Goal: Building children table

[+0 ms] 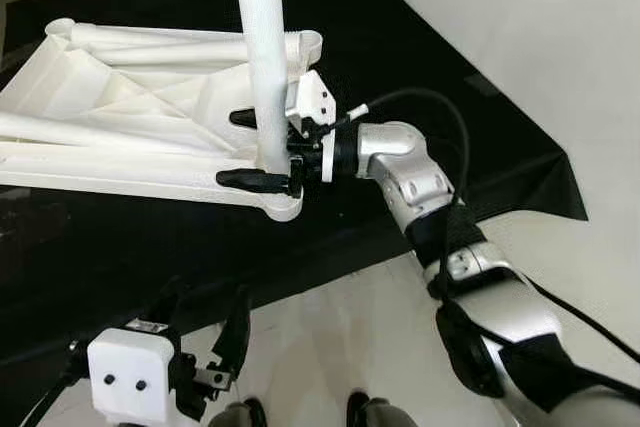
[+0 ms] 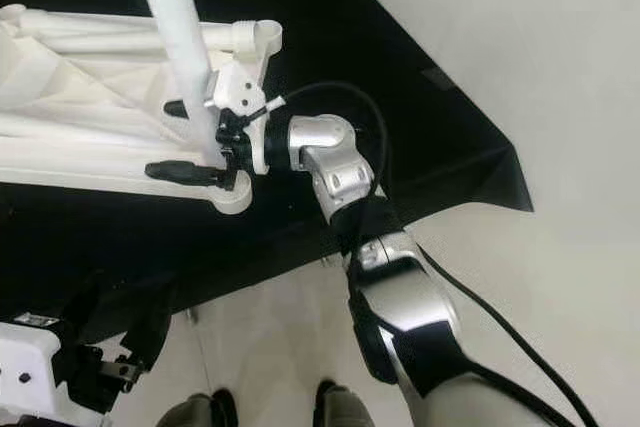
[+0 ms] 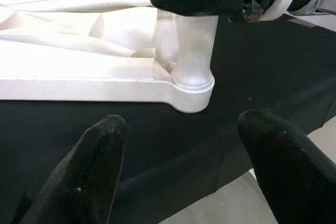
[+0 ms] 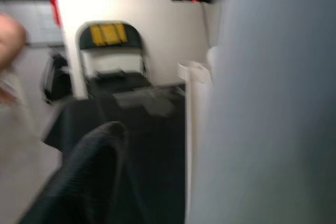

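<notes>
R gripper (image 1: 262,147) open around white leg (image 1: 262,47) standing upright in corner socket of upturned tabletop (image 1: 120,117) on black cloth (image 1: 420,97); L gripper (image 3: 184,161) fingers apart, well back from that corner.

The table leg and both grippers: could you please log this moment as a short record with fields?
surface: black cloth over a pale floor
tabletop: white tabletop lying underside up on the cloth
leg: white table leg standing upright in the near corner socket
right gripper: right gripper open around the leg just above the socket
left gripper: left gripper open, low near the cloth's edge, pointing at the socket, holding nothing
</notes>
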Robot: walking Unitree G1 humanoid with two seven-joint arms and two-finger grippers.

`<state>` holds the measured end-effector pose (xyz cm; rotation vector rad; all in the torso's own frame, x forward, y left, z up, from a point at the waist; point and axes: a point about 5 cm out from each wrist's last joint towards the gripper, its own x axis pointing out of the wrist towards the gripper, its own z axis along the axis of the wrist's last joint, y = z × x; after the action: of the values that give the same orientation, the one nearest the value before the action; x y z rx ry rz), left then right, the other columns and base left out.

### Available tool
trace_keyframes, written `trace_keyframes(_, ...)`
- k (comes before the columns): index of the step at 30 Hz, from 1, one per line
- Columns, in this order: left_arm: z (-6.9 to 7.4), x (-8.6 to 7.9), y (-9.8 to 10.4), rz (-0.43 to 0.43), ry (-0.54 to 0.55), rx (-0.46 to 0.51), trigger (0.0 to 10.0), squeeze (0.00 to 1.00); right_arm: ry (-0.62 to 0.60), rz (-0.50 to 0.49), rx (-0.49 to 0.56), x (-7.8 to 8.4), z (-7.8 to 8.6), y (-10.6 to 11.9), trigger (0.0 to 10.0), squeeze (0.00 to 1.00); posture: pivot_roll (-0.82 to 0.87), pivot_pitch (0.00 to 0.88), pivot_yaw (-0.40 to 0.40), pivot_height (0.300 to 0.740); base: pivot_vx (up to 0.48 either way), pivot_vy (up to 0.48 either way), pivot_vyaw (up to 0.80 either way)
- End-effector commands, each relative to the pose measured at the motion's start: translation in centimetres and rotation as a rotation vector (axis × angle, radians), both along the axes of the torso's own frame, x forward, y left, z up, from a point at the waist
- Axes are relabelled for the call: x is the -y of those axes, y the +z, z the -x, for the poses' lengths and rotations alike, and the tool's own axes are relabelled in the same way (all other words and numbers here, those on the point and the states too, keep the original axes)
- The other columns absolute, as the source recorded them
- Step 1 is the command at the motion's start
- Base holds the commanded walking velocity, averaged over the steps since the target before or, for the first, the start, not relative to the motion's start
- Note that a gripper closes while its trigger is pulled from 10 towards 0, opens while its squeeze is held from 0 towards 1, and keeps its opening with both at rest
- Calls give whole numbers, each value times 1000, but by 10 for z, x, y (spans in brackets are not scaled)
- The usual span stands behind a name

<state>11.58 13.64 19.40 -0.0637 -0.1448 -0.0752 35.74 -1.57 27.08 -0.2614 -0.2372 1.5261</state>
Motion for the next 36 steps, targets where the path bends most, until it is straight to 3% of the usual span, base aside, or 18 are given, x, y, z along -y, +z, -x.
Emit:
trace_keyframes(1, 1, -1, -1, 5, 9, -15, 10000, 0, 82, 5, -25, -10, 5, -2, 0, 0, 149, 248, -30, 740, 0, 0, 0)
trace_keyframes(10, 1, -1, -1, 6, 7, -18, 10000, 0, 127, 7, -20, -7, 3, -3, 0, 0, 149, 248, -29, 740, 0, 0, 0)
trace_keyframes(15, 1, 0, -1, 9, 4, -21, 10000, 0, 40, -10, -2, 0, -1, -6, 0, 0, 143, 241, -35, 740, 0, 0, 0)
trace_keyframes(17, 1, 1, -2, 9, 3, -24, 10000, 0, -202, -102, -37, 9, -6, -16, 0, 0, 143, 242, -41, 740, 0, 0, 0)
trace_keyframes(18, 1, 1, -2, 9, 3, -24, 10000, 0, -202, -102, -37, 9, -6, -16, 0, 0, 143, 242, -41, 740, 0, 0, 0)
trace_keyframes(19, 2, 1, -2, 9, 3, -25, 10000, 0, -291, -142, -60, 11, -6, -19, 0, 0, 143, 243, -41, 740, 0, 0, 0)
trace_keyframes(20, 2, 0, -2, 8, 4, -29, 10000, 0, -620, -186, -50, 19, -10, -29, 0, 0, 142, 245, -41, 740, 0, 0, 0)
trace_keyframes(21, 2, 0, -2, 8, 4, -29, 10000, 0, -620, -186, -50, 19, -10, -29, 0, 0, 142, 245, -41, 740, 0, 0, 0)
trace_keyframes(22, 2, -1, -2, 8, 8, -30, 10000, 0, -929, -235, -38, 33, -7, -38, 0, 0, 136, 246, -40, 740, 0, 0, 0)
trace_keyframes(24, 1, -2, -2, 7, 13, -30, 10000, 0, -1065, -246, -19, 36, 24, -55, 0, 0, 142, 249, -35, 740, 0, 0, 0)
trace_keyframes(26, 0, -2, -2, 7, 13, -30, 10000, 0, -964, -235, -70, 20, 37, -60, 0, 0, 139, 237, -29, 740, 0, 0, 0)
trace_keyframes(36, -2, -2, -1, 5, 12, -24, 10000, 0, -863, -230, -88, 5, 28, -55, 0, 0, 153, 233, -26, 740, 0, 0, 0)
